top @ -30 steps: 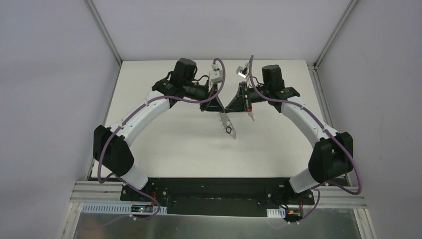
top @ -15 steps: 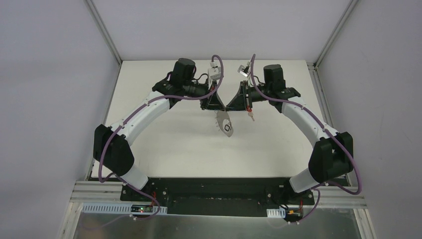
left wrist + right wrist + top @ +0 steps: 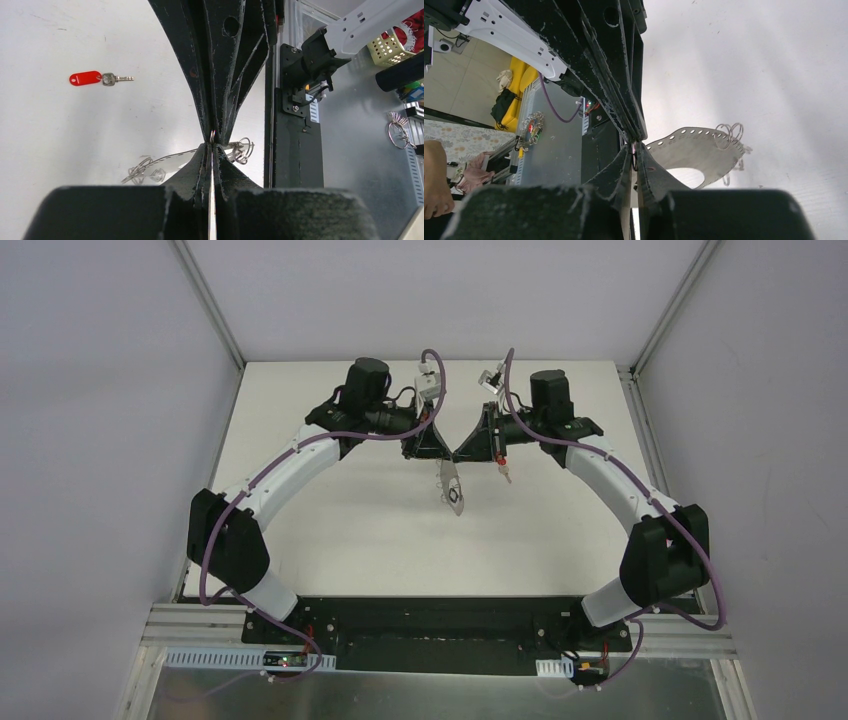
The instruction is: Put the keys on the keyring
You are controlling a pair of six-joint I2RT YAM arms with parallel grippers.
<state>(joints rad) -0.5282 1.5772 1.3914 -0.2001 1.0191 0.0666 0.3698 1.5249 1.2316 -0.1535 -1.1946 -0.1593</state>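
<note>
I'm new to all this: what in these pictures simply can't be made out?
Left wrist view: the fingers of the left gripper hide the middle of the keyring.
Both wrist views: the meeting tips hide who pinches the small ring; the right gripper is all but shut.
Top view: a dark mark on the keyring is too small to name.
Second key: not found in any view; only the red-tagged key shows.

Grey hole-punched keyring (image 3: pixel 696 145) with wire loops, held aloft, red-tagged key (image 3: pixel 92 78) lying flat apart
</note>
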